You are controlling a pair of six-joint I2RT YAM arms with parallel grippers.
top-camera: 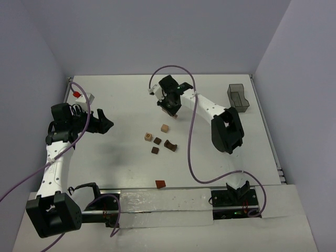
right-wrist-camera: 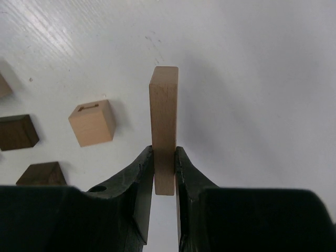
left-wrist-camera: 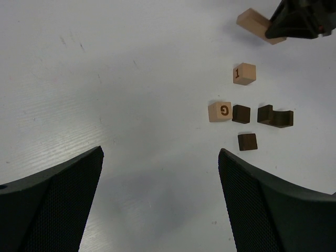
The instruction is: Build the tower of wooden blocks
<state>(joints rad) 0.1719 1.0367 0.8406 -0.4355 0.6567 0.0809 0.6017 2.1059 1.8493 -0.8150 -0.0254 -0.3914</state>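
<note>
Right gripper point(right-wrist-camera: 164, 157) is clamping a light tan flat wooden slab point(right-wrist-camera: 164, 115) over the white table point(top-camera: 262, 147).
Tan and dark brown wood blocks point(top-camera: 157, 140) are lying unstacked at the top view's centre, below-left of that gripper; a reddish-brown block point(top-camera: 160, 184) is sitting lower, a grey translucent bin point(top-camera: 239, 98) upper right. Left gripper point(left-wrist-camera: 160, 152) is hanging wide open at left.
</note>
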